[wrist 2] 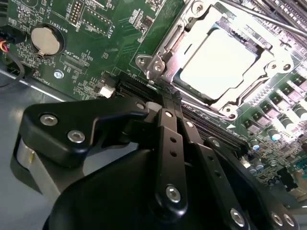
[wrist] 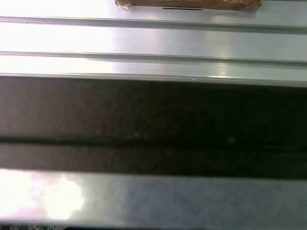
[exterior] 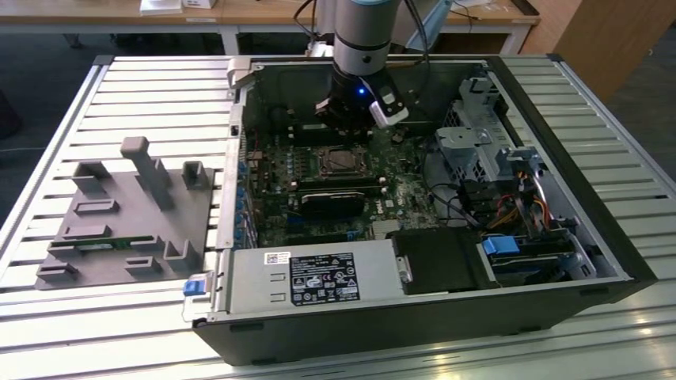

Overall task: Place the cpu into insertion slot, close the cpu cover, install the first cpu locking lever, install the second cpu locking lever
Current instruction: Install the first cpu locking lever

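The cpu (wrist 2: 218, 60) lies flat in the insertion slot (exterior: 340, 161), its silvery top bright in the second wrist view. The cpu cover (wrist 2: 169, 48), a silver frame, lies down around the chip. A thin lever rod (wrist 2: 268, 19) runs along the socket's far side. My gripper (wrist 2: 162, 98) hangs inside the open computer case, just off the socket's corner; its black fingers (wrist 2: 168, 134) lie side by side, shut with nothing between them. In the exterior view the gripper (exterior: 338, 136) hovers right above the socket's rear edge.
The case wall (wrist: 153, 124) rings the motherboard. A coin battery (wrist 2: 44, 40) and a long black slot (wrist 2: 216, 129) lie near the socket. A grey fixture block (exterior: 127, 214) stands on the slatted table; a power supply (exterior: 317, 277) and drive cage (exterior: 480, 150) crowd the case.
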